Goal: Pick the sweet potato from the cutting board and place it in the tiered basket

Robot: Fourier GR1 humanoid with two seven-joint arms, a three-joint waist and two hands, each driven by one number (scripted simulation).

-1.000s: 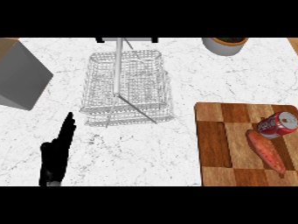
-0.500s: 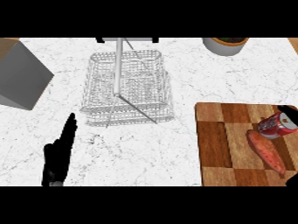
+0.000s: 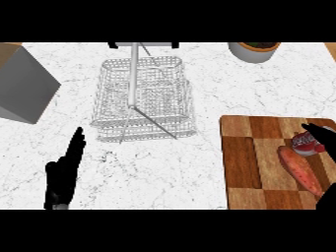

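So the sweet potato (image 3: 301,170) is lying on the cutting board (image 3: 254,162) in the lower right of the frame, right next to a red can (image 3: 306,143). The right hand (image 3: 333,150) hangs over that spot with fingers straight, grasping nothing yet. The left hand (image 3: 63,172) is resting at lower left, also released. The tiered basket (image 3: 145,98) sits upper middle, well apart from the board. My worry: the can is so close that the fingers might knock it over or grab it instead of the potato.
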